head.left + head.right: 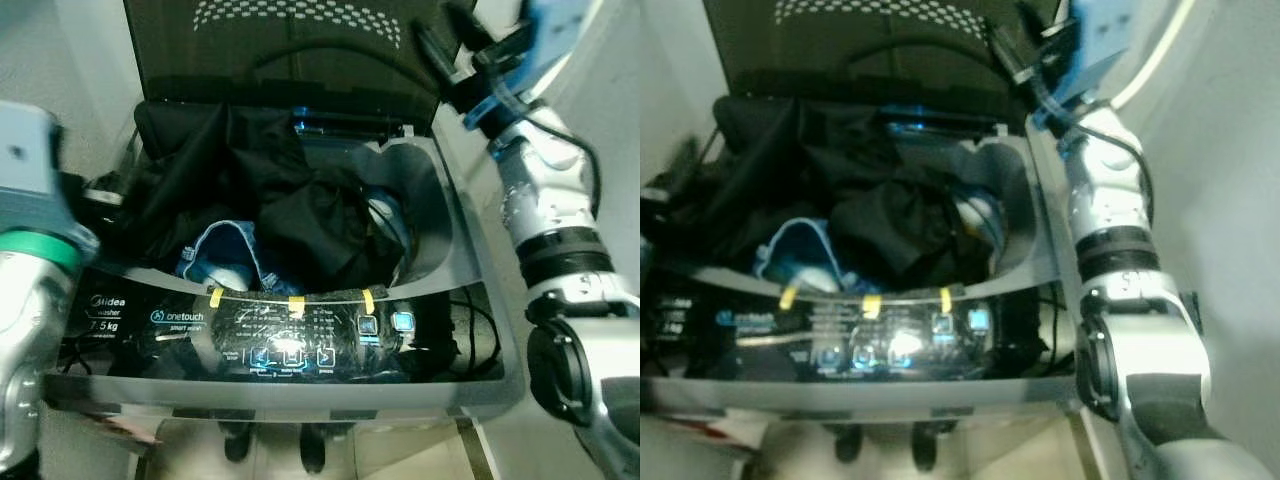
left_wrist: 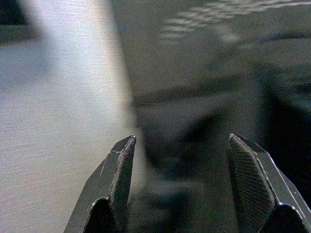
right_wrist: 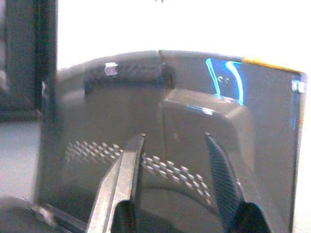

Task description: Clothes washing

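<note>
The top-loading washing machine (image 1: 300,345) stands with its dark lid (image 1: 290,40) raised upright at the back. Black clothes (image 1: 290,205) fill the drum and hang over its left rim; a blue garment (image 1: 225,250) lies at the front left. My right gripper (image 3: 175,136) is open, its fingers (image 1: 440,45) up at the lid's right edge, and the lid's dotted inner face lies just beyond them. My left gripper (image 2: 180,141) is open and holds nothing; it points at the lid from the machine's left side in a blurred view. My left arm (image 1: 25,250) is at the left.
The lit control panel (image 1: 290,350) with yellow tape strips runs along the machine's front edge. White walls (image 1: 1230,180) close in on the right and left. A black cable (image 1: 480,330) loops by the front right corner. Pale floor tiles (image 1: 400,455) show below.
</note>
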Motion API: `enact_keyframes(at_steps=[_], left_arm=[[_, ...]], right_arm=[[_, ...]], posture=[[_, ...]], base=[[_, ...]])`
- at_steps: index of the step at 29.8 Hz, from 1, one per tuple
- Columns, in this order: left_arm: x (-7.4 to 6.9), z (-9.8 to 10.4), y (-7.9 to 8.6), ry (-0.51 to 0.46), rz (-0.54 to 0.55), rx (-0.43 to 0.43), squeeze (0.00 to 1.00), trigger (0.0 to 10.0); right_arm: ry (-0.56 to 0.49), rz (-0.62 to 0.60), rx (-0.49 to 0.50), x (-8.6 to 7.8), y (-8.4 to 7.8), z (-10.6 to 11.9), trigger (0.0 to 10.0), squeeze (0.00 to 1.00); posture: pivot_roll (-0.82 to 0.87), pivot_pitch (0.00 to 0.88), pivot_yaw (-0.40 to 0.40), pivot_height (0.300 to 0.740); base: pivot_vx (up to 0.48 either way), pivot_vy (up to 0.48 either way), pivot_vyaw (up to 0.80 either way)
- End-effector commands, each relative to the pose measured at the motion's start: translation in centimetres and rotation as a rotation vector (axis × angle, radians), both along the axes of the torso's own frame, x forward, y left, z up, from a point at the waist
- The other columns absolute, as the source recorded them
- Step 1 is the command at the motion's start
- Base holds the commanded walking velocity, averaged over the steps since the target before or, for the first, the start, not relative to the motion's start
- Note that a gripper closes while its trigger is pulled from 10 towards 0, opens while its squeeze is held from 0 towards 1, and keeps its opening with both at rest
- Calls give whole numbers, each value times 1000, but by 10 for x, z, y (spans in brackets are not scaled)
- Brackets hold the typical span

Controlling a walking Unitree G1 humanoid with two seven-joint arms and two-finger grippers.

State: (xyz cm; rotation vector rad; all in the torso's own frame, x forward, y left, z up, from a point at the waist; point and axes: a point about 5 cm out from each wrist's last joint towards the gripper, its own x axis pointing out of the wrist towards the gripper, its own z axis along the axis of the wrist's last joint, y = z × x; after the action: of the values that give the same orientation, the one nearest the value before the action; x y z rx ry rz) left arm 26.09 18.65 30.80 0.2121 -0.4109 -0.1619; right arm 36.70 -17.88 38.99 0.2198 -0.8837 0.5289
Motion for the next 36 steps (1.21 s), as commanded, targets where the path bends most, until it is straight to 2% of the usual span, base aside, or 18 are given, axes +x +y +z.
enact_keyframes(at_steps=[1, 2, 3, 4, 5, 7, 9, 10, 12, 15, 16, 21, 23, 24, 25, 28, 29, 36], left_arm=[[-1, -1, -18, 13, -124, 18, 0, 10000], [4, 2, -28, 23, -221, 3, 0, 10000], [4, 2, -28, 23, -221, 3, 0, 10000], [19, 12, -40, 20, -310, 1, 0, 10000], [28, 14, -42, 37, -325, 17, 0, 10000], [34, 14, -43, 50, -316, 39, 0, 10000], [53, 11, -48, 134, -330, 43, 0, 10000], [53, 11, -48, 134, -330, 43, 0, 10000], [70, 7, -56, 284, -364, -39, 0, 10000], [74, 6, -60, 332, -385, -72, 0, 10000], [77, -1, -67, 427, -473, -99, 0, 10000], [76, -9, -69, 508, -562, -39, 0, 10000], [81, -15, -68, 578, -629, -25, 0, 10000], [81, -15, -68, 578, -629, -25, 0, 10000], [90, -30, -66, 671, -659, -23, 0, 10000], [95, -44, -64, 734, -644, -1, 0, 10000], [99, -65, -57, 823, -604, 17, 0, 10000], [104, -90, -40, 929, -530, -9, 0, 10000]], right_arm=[[-29, 76, 113, -10, -7, 6, 10000, 0], [-49, 137, 193, -20, -10, 7, 10000, 0], [-49, 137, 193, -20, -10, 7, 10000, 0], [-86, 252, 263, -35, -8, 7, 10000, 0], [-95, 262, 265, -39, -8, 6, 10000, 0], [-97, 263, 258, -42, -7, 5, 10000, 0], [-82, 255, 239, -44, -8, 0, 10000, 0], [-82, 255, 239, -44, -8, 0, 10000, 0], [-57, 257, 233, -46, -9, -5, 10000, 0], [-50, 256, 231, -47, -10, -6, 10000, 0], [-31, 261, 230, -51, -11, -8, 10000, 0], [-12, 265, 231, -55, -11, -10, 10000, 0], [7, 268, 235, -57, -10, -12, 10000, 0], [7, 268, 235, -57, -10, -12, 10000, 0], [22, 271, 234, -56, -5, -14, 10000, 0], [27, 273, 232, -55, -1, -14, 10000, 0], [29, 274, 225, -56, 1, -13, 10000, 0], [37, 267, 223, -58, 1, -12, 10000, 0]], posture=[[169, 167, -12, 740], [164, 168, 2, 740], [164, 168, 2, 740], [148, 170, 17, 740], [131, 170, 27, 740], [131, 170, 27, 740], [125, 172, 26, 740], [125, 172, 26, 740], [108, 173, 36, 740], [108, 173, 36, 740], [95, 177, 45, 740], [93, 178, 47, 740], [105, 180, 45, 740], [105, 180, 45, 740], [110, 181, 43, 740], [105, 182, 44, 740], [99, 180, 44, 740], [93, 176, 44, 740]], base=[[0, 0, 0], [0, 0, 0], [0, 0, 0], [0, 0, 0], [0, 0, 0], [0, 0, 0], [0, 0, 0], [0, 0, 0], [0, 0, 0], [0, 0, 0], [0, 0, 0], [0, 0, 0], [0, 0, 0], [0, 0, 0], [0, 0, 0], [0, 0, 0], [0, 0, 0], [0, 0, 0]])
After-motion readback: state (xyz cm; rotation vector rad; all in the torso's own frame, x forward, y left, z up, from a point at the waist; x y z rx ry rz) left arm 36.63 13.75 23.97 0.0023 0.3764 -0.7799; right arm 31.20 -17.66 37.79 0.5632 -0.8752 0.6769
